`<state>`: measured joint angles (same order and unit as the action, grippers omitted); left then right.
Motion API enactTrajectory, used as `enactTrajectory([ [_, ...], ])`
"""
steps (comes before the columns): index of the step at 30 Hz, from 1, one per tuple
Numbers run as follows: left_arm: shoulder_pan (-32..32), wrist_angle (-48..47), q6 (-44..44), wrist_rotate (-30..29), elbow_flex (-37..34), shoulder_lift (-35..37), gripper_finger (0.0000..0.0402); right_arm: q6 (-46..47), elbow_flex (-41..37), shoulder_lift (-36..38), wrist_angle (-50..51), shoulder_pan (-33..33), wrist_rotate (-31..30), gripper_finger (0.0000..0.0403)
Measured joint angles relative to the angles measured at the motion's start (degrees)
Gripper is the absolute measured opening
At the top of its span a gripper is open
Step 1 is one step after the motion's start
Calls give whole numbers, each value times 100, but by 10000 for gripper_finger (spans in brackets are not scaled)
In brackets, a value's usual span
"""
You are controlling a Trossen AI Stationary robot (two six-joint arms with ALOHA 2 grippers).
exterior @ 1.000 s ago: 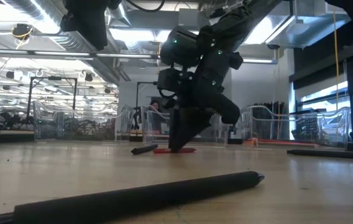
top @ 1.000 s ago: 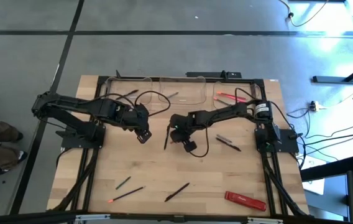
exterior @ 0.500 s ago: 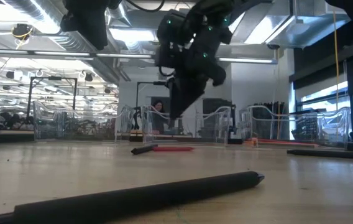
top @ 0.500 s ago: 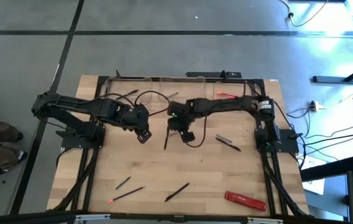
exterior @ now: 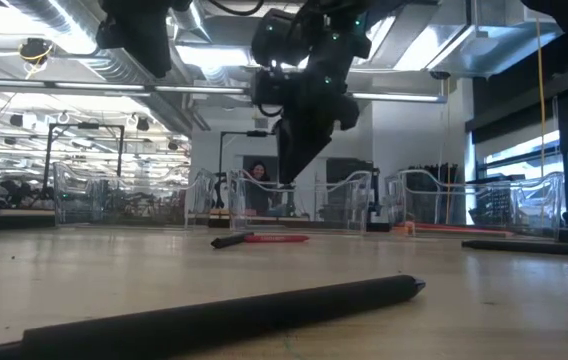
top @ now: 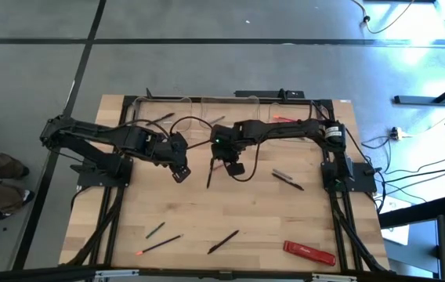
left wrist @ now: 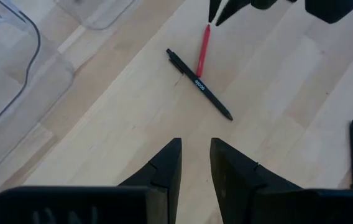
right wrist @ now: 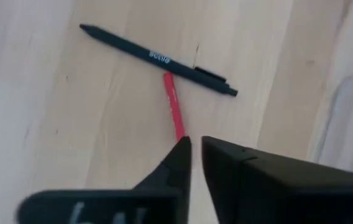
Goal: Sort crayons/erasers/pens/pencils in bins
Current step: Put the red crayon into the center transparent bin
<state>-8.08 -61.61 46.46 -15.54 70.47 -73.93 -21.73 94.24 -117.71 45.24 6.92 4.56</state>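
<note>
A black pen (top: 209, 174) lies on the table's middle; it also shows in the right wrist view (right wrist: 158, 59) and the left wrist view (left wrist: 199, 84). A thin red stick (right wrist: 171, 102) lies with one end against it, flat on the wood in the low view (exterior: 279, 238). My right gripper (exterior: 296, 185) hangs slightly open above them and holds nothing; a fingertip (right wrist: 179, 152) hides the stick's near end. My left gripper (left wrist: 195, 146) hovers slightly open and empty to the pen's left (top: 180, 171). Three clear bins (top: 230, 111) stand at the far edge.
More black sticks lie at the right (top: 287, 180) and near the front (top: 224, 241), (top: 162, 244), (top: 156, 229). A flat red bar (top: 310, 252) lies front right. Red items (top: 285, 121) are in the right bin. A black stick (exterior: 224, 315) lies close before the low camera.
My right gripper has risen from the table beside the red stick and gone a little toward the far edge. The red stick and the black pen have stayed flat on the table.
</note>
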Motion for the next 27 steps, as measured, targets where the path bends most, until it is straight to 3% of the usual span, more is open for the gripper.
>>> enactTrajectory([
  [8, 0, 120, 7, -3, 0, 2, 77, -112, -9, -191, -24, 0, -1, 113],
  [27, 0, 219, 0, -3, -1, 2, 77, -403, -11, -872, -112, -2, -7, 109],
])
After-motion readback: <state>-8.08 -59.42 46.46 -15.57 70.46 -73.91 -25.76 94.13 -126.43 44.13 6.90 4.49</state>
